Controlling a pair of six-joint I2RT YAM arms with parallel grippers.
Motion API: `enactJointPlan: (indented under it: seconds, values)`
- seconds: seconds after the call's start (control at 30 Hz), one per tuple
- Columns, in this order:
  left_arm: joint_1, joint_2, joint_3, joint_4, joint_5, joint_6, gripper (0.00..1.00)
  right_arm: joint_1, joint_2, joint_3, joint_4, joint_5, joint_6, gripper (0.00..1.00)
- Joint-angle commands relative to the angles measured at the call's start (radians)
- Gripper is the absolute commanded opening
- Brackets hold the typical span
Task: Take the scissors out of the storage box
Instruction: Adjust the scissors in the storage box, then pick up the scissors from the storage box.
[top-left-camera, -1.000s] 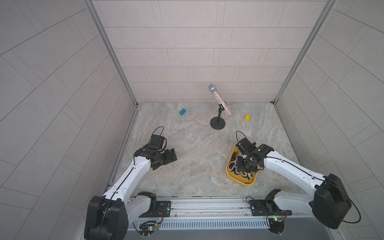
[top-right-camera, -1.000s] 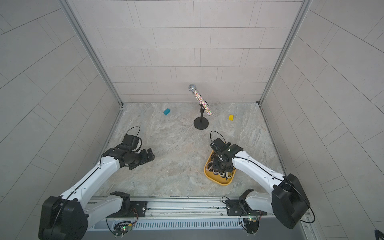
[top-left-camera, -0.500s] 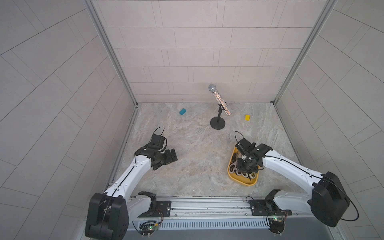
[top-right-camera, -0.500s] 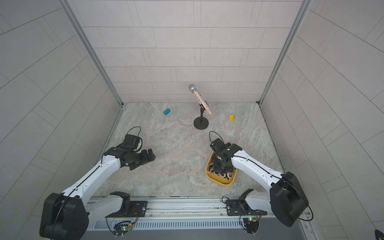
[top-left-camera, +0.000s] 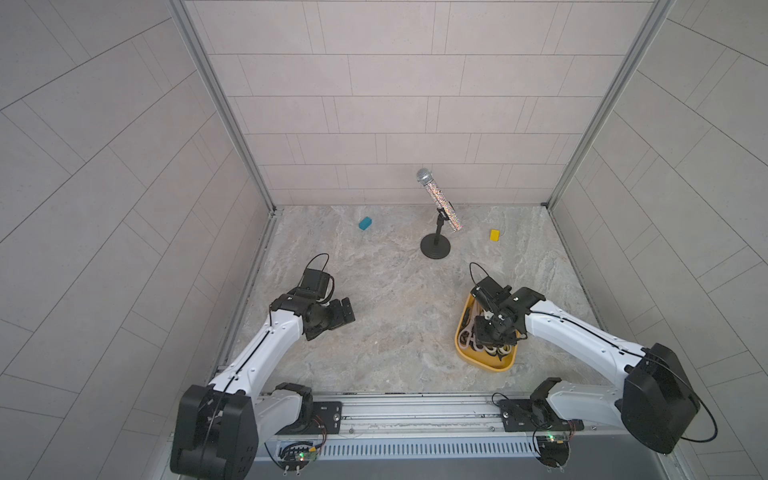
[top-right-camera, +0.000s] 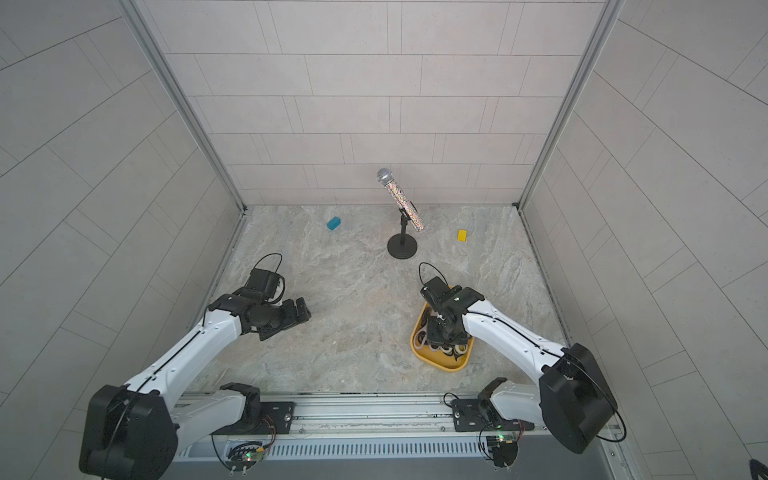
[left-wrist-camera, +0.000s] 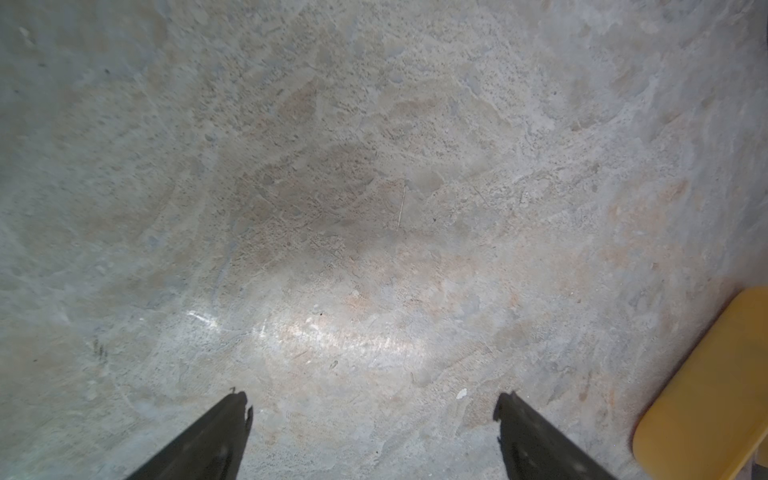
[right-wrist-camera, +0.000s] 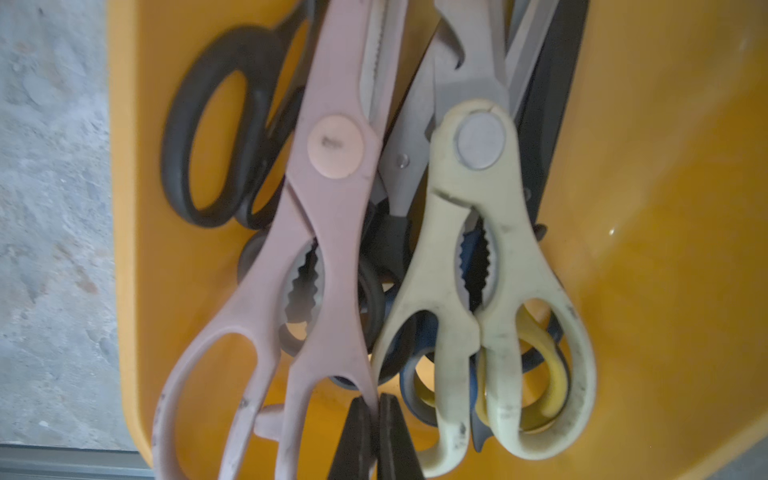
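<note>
Right wrist view showed our right fingers (right-wrist-camera: 353, 440) pressed together, seemingly on nothing, between the pink scissors (right-wrist-camera: 328, 199) and cream scissors (right-wrist-camera: 478, 208) lying in the storage box (right-wrist-camera: 665, 208), so we judged they must spread around one handle first; left fingers (left-wrist-camera: 208, 444) hung spread over the bench (left-wrist-camera: 374, 166).

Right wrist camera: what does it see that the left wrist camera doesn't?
Only the right wrist view shows the scissors, piled together, and the shut right claw. Only the left wrist view shows the open left claw. Both show part of the yellow box and the table.
</note>
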Motion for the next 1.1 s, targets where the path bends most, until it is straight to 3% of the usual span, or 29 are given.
enactJointPlan:
  seconds: [0.0, 0.27, 0.57, 0.7, 0.93, 1.07]
  values:
    - [-0.001, -0.007, -0.01, -0.002, -0.009, 0.003, 1.0, -0.001, -0.012, -0.011, -0.027, 0.025, 0.0, 0.0]
    - [0.002, 0.011, -0.011, 0.019, 0.001, -0.01, 1.0, -0.007, -0.081, 0.037, -0.121, 0.04, -0.035, 0.0]
    - [0.013, 0.099, 0.03, 0.11, 0.091, -0.099, 1.0, -0.016, -0.211, 0.047, -0.178, 0.038, -0.083, 0.0]
    - [0.064, 0.124, 0.06, 0.118, 0.146, -0.111, 1.0, -0.015, -0.221, 0.099, -0.172, 0.002, -0.11, 0.0]
    - [0.285, 0.165, 0.06, 0.149, 0.282, -0.151, 1.0, 0.046, -0.101, 0.223, -0.006, -0.046, -0.173, 0.0]
    - [0.314, 0.184, 0.066, 0.156, 0.291, -0.166, 1.0, 0.098, 0.08, 0.322, 0.133, -0.05, -0.222, 0.0]
